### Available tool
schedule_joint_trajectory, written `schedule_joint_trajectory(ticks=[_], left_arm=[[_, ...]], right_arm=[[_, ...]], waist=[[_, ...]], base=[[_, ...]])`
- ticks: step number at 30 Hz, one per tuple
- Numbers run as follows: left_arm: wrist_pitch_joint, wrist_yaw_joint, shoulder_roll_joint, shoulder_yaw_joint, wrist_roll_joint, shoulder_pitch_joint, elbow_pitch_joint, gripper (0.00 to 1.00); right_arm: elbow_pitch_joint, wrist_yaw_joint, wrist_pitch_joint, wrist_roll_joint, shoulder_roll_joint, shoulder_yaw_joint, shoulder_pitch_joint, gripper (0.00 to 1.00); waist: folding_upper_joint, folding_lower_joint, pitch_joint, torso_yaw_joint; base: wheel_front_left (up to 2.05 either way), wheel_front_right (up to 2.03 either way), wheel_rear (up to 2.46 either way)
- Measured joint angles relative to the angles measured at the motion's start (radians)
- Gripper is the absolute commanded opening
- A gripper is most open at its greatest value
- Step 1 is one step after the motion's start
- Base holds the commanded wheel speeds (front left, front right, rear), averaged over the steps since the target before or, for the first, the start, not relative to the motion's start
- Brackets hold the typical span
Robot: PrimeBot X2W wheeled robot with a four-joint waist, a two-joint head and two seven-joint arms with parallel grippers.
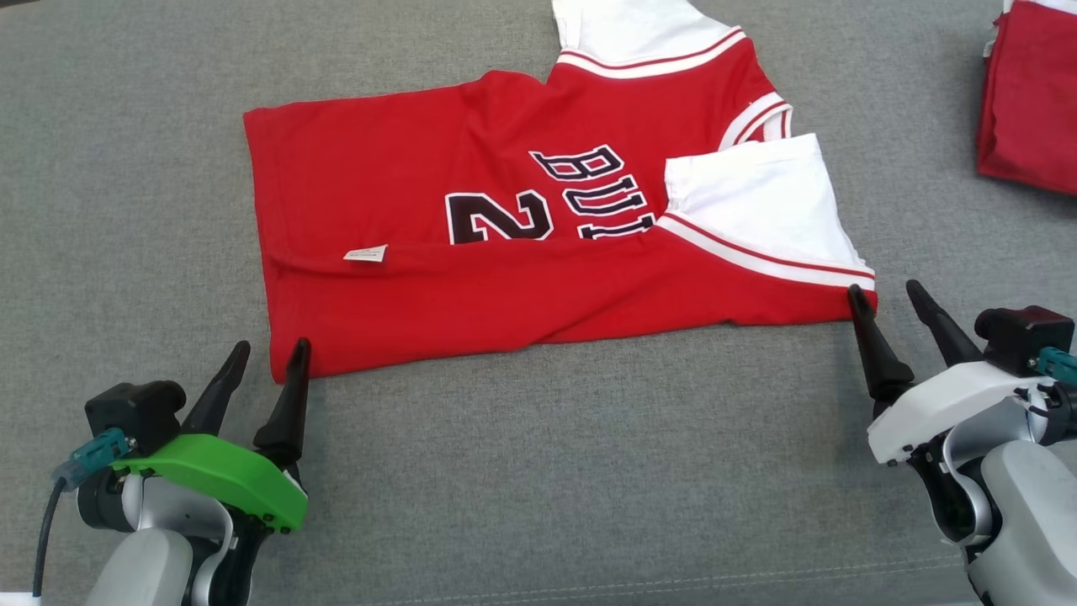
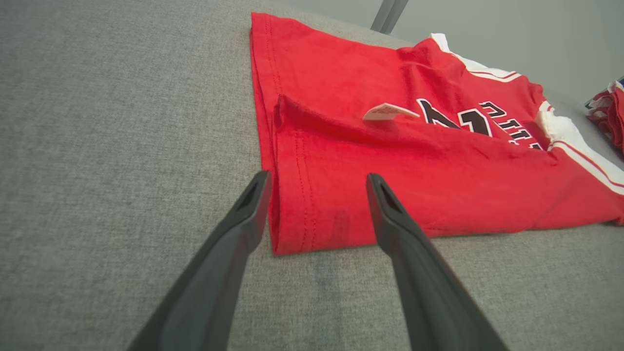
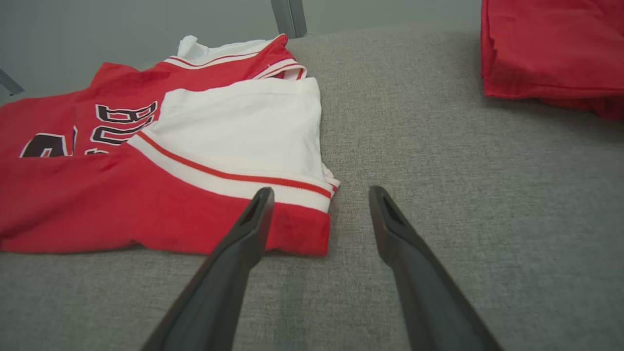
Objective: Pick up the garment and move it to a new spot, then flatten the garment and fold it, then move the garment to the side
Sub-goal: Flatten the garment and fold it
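The garment [image 1: 505, 219] is a red jersey with white sleeves and black lettering, lying flat on the grey cloth surface [image 1: 547, 471], its near long edge folded over onto itself. A small white tag [image 1: 366, 253] sticks out of the fold. My left gripper [image 1: 269, 347] stands open at the garment's near left corner [image 2: 292, 229], which lies between its fingers in the left wrist view. Over at the near right corner [image 3: 302, 229], my right gripper [image 1: 883, 290] is open, one finger at the red hem below the white sleeve [image 3: 243, 126].
A second red garment [image 1: 1031, 101] lies folded at the far right edge of the surface, also seen as a red pile [image 3: 551, 48] in the right wrist view. A grey post [image 3: 290, 17] rises behind the surface.
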State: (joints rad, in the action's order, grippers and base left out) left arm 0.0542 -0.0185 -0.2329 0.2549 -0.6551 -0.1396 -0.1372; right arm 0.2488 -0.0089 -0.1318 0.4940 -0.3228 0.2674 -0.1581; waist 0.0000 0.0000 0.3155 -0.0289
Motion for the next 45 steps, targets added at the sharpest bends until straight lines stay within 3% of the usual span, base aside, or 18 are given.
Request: schedule_joint_trajectory(ticks=[30, 31, 32, 33, 34, 35, 36, 45], left_arm=[[-0.081, -0.027, 0.043, 0.011, -0.062, -0.078, -0.166, 1.00], [-0.084, -0.027, 0.043, 0.010, -0.063, -0.083, -0.168, 0.94], [-0.084, -0.027, 0.044, 0.010, -0.064, -0.088, -0.170, 0.82], [-0.085, -0.027, 0.044, 0.010, -0.066, -0.091, -0.173, 0.53], [-0.087, -0.030, 0.044, 0.009, -0.068, -0.094, -0.175, 0.23], [-0.089, -0.030, 0.044, 0.009, -0.070, -0.097, -0.177, 0.00], [-0.091, -0.031, 0.044, 0.009, -0.072, -0.100, -0.179, 0.00], [-0.119, -0.052, 0.042, 0.013, -0.086, -0.112, -0.188, 0.00]], right_arm=[[0.207, 0.053, -0.012, 0.006, 0.044, 0.039, -0.118, 1.00], [0.211, 0.053, -0.012, 0.006, 0.044, 0.041, -0.123, 1.00], [0.214, 0.056, -0.012, 0.006, 0.044, 0.042, -0.127, 1.00], [0.219, 0.062, -0.013, 0.006, 0.044, 0.043, -0.130, 0.85], [0.223, 0.064, -0.013, 0.006, 0.044, 0.046, -0.133, 0.36], [0.226, 0.071, -0.013, 0.006, 0.044, 0.049, -0.139, 0.16], [0.230, 0.071, -0.013, 0.006, 0.044, 0.050, -0.144, 0.00], [0.252, 0.105, 0.001, 0.040, 0.049, 0.061, -0.165, 0.00]], waist=[[0.0000, 0.0000, 0.029, 0.003], [0.0000, 0.0000, 0.030, 0.003], [0.0000, 0.0000, 0.031, 0.003], [0.0000, 0.0000, 0.032, 0.003], [0.0000, 0.0000, 0.032, 0.003], [0.0000, 0.0000, 0.033, 0.003], [0.0000, 0.0000, 0.033, 0.004], [0.0000, 0.0000, 0.030, 0.008]], base=[[0.00, 0.00, 0.00], [0.00, 0.00, 0.00], [0.00, 0.00, 0.00], [0.00, 0.00, 0.00], [0.00, 0.00, 0.00], [0.00, 0.00, 0.00], [0.00, 0.00, 0.00], [0.00, 0.00, 0.00]])
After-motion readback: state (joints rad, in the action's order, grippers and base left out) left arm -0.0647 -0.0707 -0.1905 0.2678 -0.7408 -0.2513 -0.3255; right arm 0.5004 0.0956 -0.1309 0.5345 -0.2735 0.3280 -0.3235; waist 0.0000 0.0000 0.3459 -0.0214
